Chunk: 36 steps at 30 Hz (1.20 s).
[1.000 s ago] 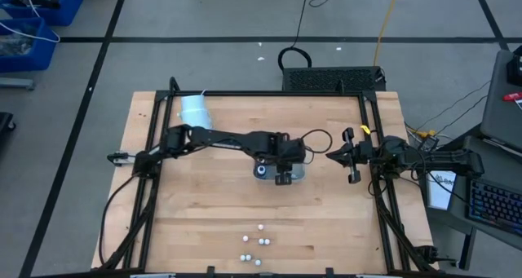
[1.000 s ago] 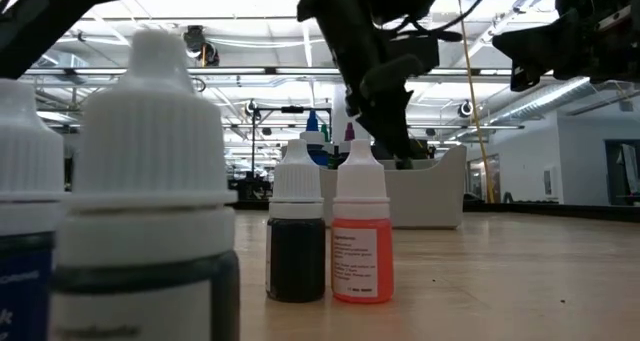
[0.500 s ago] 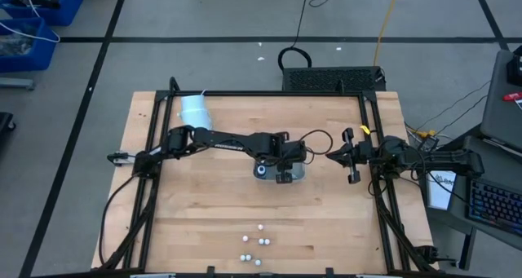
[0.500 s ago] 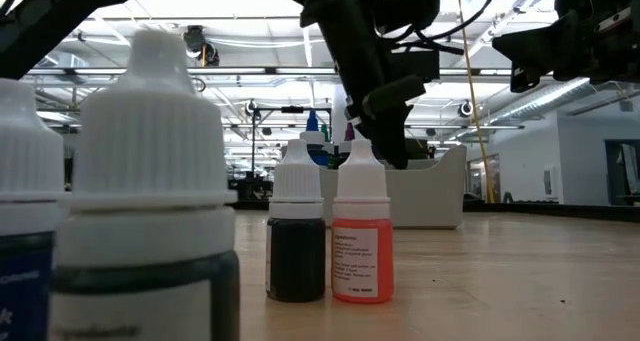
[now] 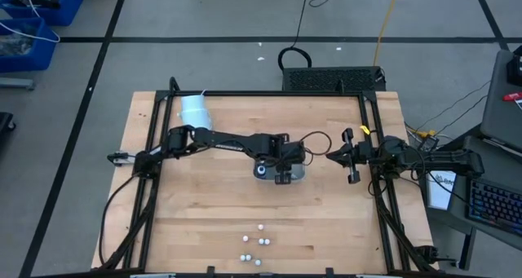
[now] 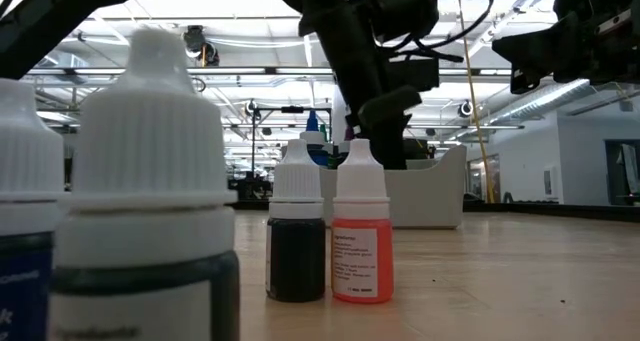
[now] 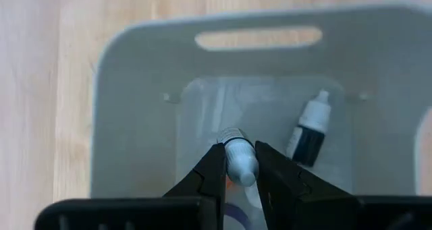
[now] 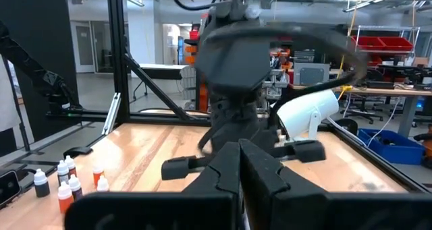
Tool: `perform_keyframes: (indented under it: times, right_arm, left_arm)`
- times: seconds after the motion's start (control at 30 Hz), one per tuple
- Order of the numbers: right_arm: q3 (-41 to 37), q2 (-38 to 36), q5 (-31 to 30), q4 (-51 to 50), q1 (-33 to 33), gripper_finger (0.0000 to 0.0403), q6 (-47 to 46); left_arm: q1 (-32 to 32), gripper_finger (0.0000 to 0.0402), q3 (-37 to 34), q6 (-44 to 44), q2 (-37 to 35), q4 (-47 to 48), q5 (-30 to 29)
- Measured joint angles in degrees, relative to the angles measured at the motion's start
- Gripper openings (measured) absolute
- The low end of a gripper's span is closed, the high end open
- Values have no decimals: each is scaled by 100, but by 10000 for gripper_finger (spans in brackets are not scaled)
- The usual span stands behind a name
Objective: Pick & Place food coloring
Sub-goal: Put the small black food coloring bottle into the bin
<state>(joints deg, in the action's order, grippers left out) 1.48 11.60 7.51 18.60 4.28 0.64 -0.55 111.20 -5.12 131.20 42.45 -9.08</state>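
My left gripper (image 5: 281, 172) hangs over the clear tray (image 5: 298, 173) at the table's middle, shut on a small food coloring bottle (image 7: 239, 164) with a white cap. A dark bottle (image 7: 309, 133) lies on its side on the tray floor. Several more bottles (image 5: 254, 247) stand near the table's near edge. In the low view a dark one (image 6: 297, 236) and an orange one (image 6: 361, 236) stand upright. My right gripper (image 5: 330, 156) waits shut, to the right of the tray. My left gripper pinches the bottle between its two fingers (image 7: 214, 164) at the white cap end (image 7: 236, 156), coming from above and pointing down. The bottle is lifted clear above the tray floor, and an orange part (image 7: 230, 183) shows below the cap.
A pale-blue-white cup (image 5: 196, 111) lies on its side at the far left of the table. Black frame rails (image 5: 155, 147) run along the left and right sides. Bare wood lies between the tray and the standing bottles.
My left gripper's wrist has sunk and tipped a little above the tray, its fingers staying shut on the bottle. The standing bottles have kept still.
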Motion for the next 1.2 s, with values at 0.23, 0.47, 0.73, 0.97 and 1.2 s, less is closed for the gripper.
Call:
perform_keyframes:
  times: [0.23, 0.47, 0.73, 0.97, 1.2]
  right_arm:
    - [0, 0, 0, -1, 0, 0, 0]
    - [0, 0, 0, -1, 1, 0, 1]
    - [0, 0, 0, -1, 1, 0, 1]
    - [0, 0, 0, -1, 1, 0, 56]
    - [0, 0, 0, -1, 1, 0, 68]
  left_arm:
    - [-27, 62, -2, 21, -2, -132, 107]
    - [-97, 62, -2, 95, -1, -219, 302]
    - [11, 62, 257, 89, -10, 41, 328]
    - [-31, 62, 267, 287, -10, 258, 299]
    - [70, 62, 267, 284, -7, 239, 111]
